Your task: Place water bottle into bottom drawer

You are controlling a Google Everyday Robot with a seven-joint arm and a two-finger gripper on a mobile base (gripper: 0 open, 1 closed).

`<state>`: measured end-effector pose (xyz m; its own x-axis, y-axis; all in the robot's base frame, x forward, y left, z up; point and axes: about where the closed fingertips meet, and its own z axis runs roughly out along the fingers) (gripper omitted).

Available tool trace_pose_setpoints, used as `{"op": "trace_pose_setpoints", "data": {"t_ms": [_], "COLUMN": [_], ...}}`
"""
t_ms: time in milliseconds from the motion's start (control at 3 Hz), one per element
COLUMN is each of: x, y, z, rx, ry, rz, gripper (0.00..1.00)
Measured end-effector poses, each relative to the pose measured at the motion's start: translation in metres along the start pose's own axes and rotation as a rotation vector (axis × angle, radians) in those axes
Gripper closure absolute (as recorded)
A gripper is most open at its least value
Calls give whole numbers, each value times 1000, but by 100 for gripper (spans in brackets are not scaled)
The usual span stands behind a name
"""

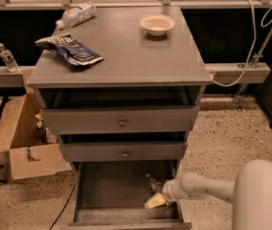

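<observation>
Your pincer [156,199] was down low inside the bottom drawer [107,188], near its front right corner. Your white arm [203,188] reached in from the right side. The water bottle [153,182] was in that drawer too, just behind the pincer and right up against it. It looked small and dark there, and it seemed to lean a bit. I could not tell if your pincer was spread wide, pressed together, or pinching the bottle. A pale yellow tip showed at the end of the pincer, close to the drawer floor.

The bottom drawer was pulled out far. The two drawers above it, the top one [121,121] and the middle one [124,152], were pulled out only a little, and each had a small round knob.

On top of the desk [126,56] sat a small bowl [157,24] near the back right. A dark blue snack bag [69,48] lay on the left. Another bottle [76,14] with a white wrap lay on its side at the back left corner.

A brown cardboard box [26,150] stood open on the floor to the left of the desk.
</observation>
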<state>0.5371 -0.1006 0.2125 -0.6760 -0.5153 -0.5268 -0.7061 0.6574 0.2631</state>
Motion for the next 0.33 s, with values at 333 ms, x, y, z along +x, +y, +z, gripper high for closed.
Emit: {"op": "trace_pose_setpoints", "data": {"t_ms": [333], "x": [-2], "y": [-1], "z": [-59], "rx": [5], "ry": [-59], "rz": [-14], "gripper": [0]}}
